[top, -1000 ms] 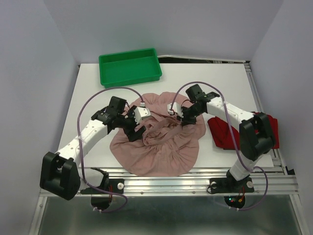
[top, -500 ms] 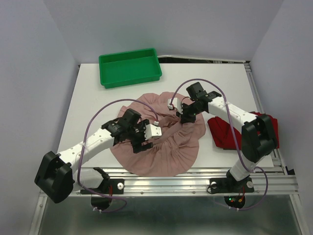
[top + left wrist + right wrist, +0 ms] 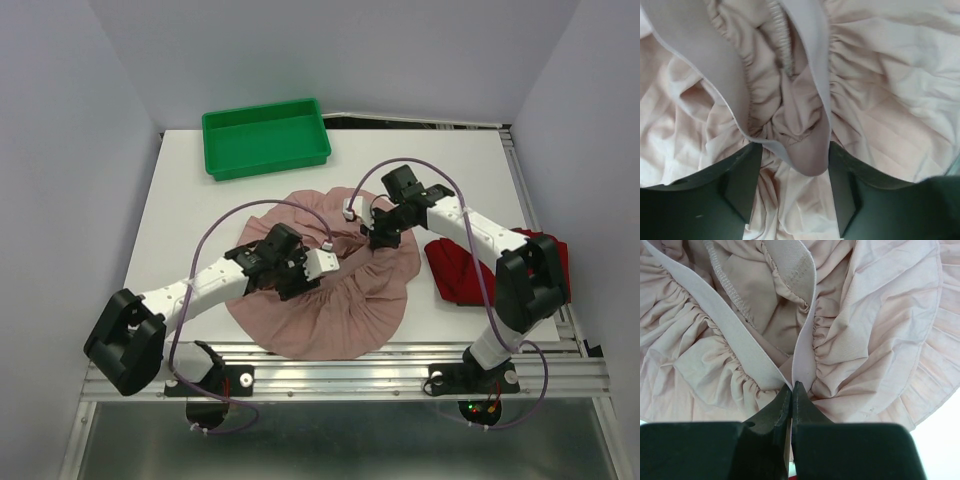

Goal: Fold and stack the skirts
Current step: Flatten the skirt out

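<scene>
right gripper (image 3: 791,386) pinched tight on pink skirt (image 3: 335,315) waistband (image 3: 804,360); left gripper (image 3: 792,148) jaws apart, straddling a waistband fold; red skirt (image 3: 452,272) lies just right of it

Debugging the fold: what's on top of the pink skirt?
On the pink skirt sit both claws: the left claw open astride the waistband, the right claw shut on it. Cloth beneath them is hidden.
</scene>
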You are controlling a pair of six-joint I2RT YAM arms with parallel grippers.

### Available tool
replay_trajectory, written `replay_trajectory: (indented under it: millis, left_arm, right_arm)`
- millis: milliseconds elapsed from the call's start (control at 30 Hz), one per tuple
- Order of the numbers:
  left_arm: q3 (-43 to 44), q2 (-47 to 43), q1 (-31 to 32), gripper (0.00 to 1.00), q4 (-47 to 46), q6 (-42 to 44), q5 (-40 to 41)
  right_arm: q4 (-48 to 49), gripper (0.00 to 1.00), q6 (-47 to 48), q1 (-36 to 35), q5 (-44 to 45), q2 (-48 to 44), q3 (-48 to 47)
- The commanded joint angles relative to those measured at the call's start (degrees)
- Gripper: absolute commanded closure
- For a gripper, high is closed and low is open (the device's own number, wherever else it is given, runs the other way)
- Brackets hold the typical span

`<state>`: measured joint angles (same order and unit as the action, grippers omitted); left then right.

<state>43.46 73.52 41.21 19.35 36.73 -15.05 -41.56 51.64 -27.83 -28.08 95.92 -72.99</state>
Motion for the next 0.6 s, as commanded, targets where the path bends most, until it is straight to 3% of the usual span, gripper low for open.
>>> replay_trajectory:
  millis: [0,33,133,167,233,467,567]
  left_arm:
    - [0.57,0.31,0.1,0.47,-4.32,-5.17,6.95]
    - [0.57,-0.3,0.01,0.59,-5.37,-5.61,9.05]
    - [1.01,-1.18,-0.25,0.78,-5.82,-5.27,11.17]
    - [1.45,-1.36,-0.78,0.98,-5.73,-5.27,13.1]
    - [3.54,-1.62,-1.66,1.0,-5.56,-6.31,16.0]
    - [15.15,-4.78,-14.56,1.0,-4.23,-15.1,28.92]
    - [17.79,-7.5,-15.11,1.0,-7.22,-15.81,32.46]
  right_arm:
    - [0.69,0.99,0.66,-0.47,1.18,-3.72,-1.28]
    - [0.34,0.99,1.09,-0.47,1.27,-3.9,-1.19]
    - [-0.19,0.99,1.27,-0.47,1.53,-4.6,-1.1]
    - [-0.8,0.99,1.45,-0.47,1.62,-4.77,-1.27]
    - [-1.33,0.99,1.71,-0.47,2.58,-5.47,-1.63]
    - [-1.77,0.99,0.4,3.74,6.27,-6.01,-10.39]
    - [-3.34,0.99,-0.92,4.89,6.02,-4.78,-15.94]
